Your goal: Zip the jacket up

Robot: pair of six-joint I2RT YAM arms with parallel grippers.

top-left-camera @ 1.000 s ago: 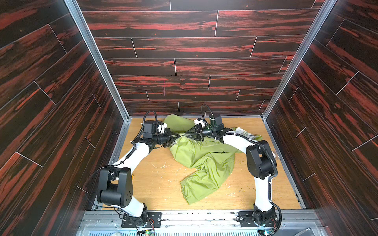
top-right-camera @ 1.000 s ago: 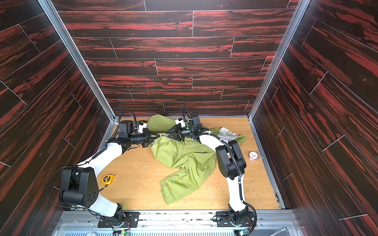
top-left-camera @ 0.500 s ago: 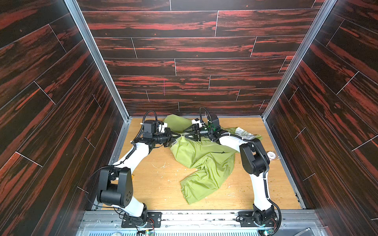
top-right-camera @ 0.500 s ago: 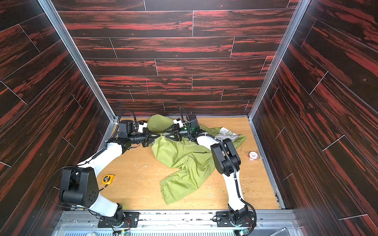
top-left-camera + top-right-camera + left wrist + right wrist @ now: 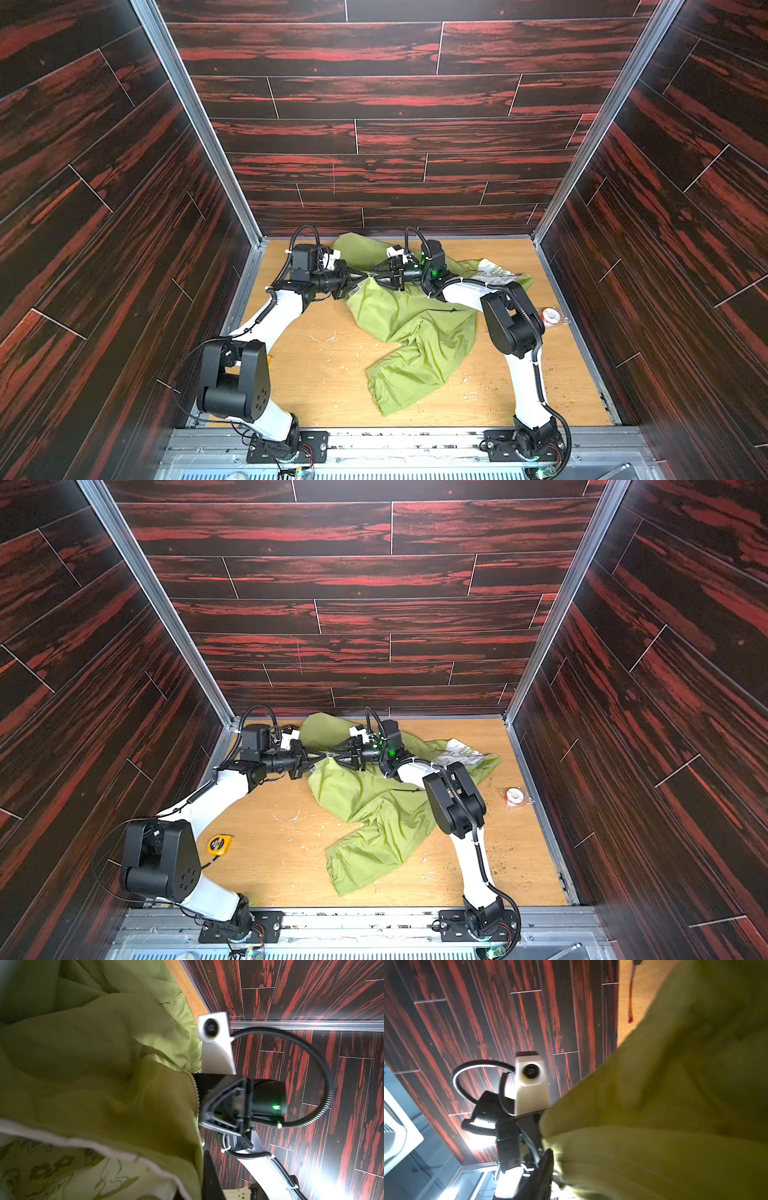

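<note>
1. Jacket (image 5: 415,332) lies crumpled on the wooden table (image 5: 316,386), with one green end (image 5: 395,390) nearest the arm bases.
2. A yellow tape measure (image 5: 219,845) lies beside the left arm's elbow. A tape roll (image 5: 551,316) sits by the right wall, apart from the cloth.
3. Farther back, the left gripper (image 5: 360,277) is clamped on the jacket's front edge. The right gripper (image 5: 376,275) meets it tip to tip; I cannot tell how its jaws stand.
4. Zipper teeth (image 5: 195,1093) run along that edge, and the pale printed lining (image 5: 494,270) shows at the far right.
</note>
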